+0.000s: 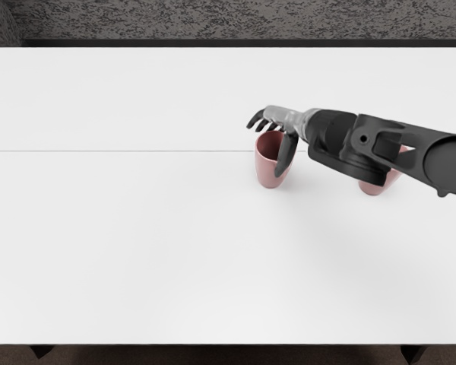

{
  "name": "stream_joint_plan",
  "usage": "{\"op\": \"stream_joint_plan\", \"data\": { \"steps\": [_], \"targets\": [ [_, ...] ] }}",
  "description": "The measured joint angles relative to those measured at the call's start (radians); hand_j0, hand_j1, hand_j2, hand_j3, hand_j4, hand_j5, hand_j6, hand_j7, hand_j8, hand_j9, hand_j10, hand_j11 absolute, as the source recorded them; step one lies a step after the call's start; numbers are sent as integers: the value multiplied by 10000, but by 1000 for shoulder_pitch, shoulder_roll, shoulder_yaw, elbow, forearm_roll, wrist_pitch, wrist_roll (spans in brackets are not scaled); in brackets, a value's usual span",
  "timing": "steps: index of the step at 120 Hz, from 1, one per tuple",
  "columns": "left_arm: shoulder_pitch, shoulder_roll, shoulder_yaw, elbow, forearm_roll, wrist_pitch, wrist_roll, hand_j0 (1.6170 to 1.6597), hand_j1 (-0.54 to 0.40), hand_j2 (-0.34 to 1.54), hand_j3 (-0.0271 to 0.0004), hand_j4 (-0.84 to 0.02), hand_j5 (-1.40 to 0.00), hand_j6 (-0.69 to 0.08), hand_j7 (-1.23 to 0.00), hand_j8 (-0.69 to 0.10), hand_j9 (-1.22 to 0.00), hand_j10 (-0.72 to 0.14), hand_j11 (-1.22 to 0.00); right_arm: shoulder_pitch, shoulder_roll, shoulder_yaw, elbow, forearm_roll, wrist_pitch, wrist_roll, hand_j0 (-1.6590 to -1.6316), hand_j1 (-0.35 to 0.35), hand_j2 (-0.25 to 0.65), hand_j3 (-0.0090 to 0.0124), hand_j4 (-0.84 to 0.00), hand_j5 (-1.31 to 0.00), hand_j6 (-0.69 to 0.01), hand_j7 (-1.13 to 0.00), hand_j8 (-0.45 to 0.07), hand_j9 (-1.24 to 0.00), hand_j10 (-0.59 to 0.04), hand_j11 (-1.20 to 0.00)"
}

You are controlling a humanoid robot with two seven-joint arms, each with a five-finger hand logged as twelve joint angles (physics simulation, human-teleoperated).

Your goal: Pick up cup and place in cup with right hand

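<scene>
My right hand (286,122) hung open over the pink cup (268,172), just right of centre on the desk (137,251), gripping nothing, perhaps touching its rim; my forearm (348,146) partly hid another cup (372,188) farther right.

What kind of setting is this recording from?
Probably a simulated test room: a plain white table, a speckled grey surface beyond it, and a robot's right arm reaching over a pink cup.
</scene>
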Motion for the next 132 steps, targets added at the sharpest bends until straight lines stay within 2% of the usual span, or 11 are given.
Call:
{"op": "stream_joint_plan", "data": {
  "steps": [7,14,25,32,33,38,60,79,88,104,132],
  "targets": [
    [0,0,0,0,0,0,0,16581,3490,-1,0,-1,0,-1,0,-1,0,0,0,-6,0,0,0,0,0,0,-16581,-95,-551,0,-2860,-3694,-2872,-3690,-2871,-3693,-2856,-3692],
    [0,0,0,0,0,0,0,16581,3490,0,-1,-1,-1,-1,-1,-1,-1,-1,-1,-12,0,1,1,-5,-2,0,-16580,42,-542,1,-3155,-3753,-3084,-3872,-3211,-3884,-3064,-3880],
    [0,0,0,0,0,0,0,16581,3489,1,-1,-1,-2,-1,-2,-1,-2,-1,-2,-17,1,4,1,-7,1,0,-16579,543,-582,1,-3809,-4235,-3647,-4488,-3256,-4494,-3573,-4502],
    [0,0,0,0,0,0,0,16581,3489,1,-1,-1,-2,-1,-1,-1,-1,-1,-2,-18,1,7,1,-3,2,0,-16567,613,-701,0,-4064,-4763,-3952,-4941,-3079,-4950,-3438,-4992],
    [0,0,0,0,0,0,0,16581,3489,1,-1,-1,-2,-1,-2,-1,-2,-1,-2,-18,1,7,2,-3,2,0,-16566,665,-673,-8,-4114,-4817,-3940,-5000,-3024,-4999,-3387,-5054],
    [0,0,0,0,0,0,0,16581,3489,1,-1,-1,-2,-1,-1,-1,-1,-1,-1,-19,1,9,2,-2,3,0,-16559,731,-634,4,-4298,-5094,-3740,-5263,-2848,-5236,-3194,-5343],
    [0,0,0,0,0,0,0,16581,3490,0,0,-1,-1,-1,-1,-1,0,0,0,-15,-5,16,8,8,12,0,-16546,1161,35,-1,-4470,-6061,-3212,-5918,-2235,-6053,-2499,-6094],
    [0,0,0,0,0,0,0,16581,3490,-1,0,-1,0,-1,0,-1,0,0,0,-8,-17,64,22,12,51,0,-16535,1442,80,-1,-4402,-6514,-2844,-6122,-1813,-6339,-2121,-6361],
    [0,0,0,0,0,0,0,16581,3490,-1,0,-1,0,-1,0,-1,0,0,0,-7,-31,113,25,14,93,0,-16534,1457,258,-4,-4393,-6616,-2808,-6174,-1781,-6382,-2057,-6401],
    [0,0,0,0,0,0,0,16581,3491,-1,0,-1,0,-1,0,-1,0,0,1,3,-74,193,27,36,178,0,-16528,1355,-109,-2,-4382,-6688,-2838,-6207,-1784,-6396,-2101,-6390],
    [0,0,0,0,0,0,0,16581,3491,-2,1,-1,1,-1,1,-1,1,0,1,99,-191,227,44,117,282,0,-16531,1148,-296,-5,-4365,-6646,-3043,-6183,-1975,-6329,-2271,-6297]
  ]
}}
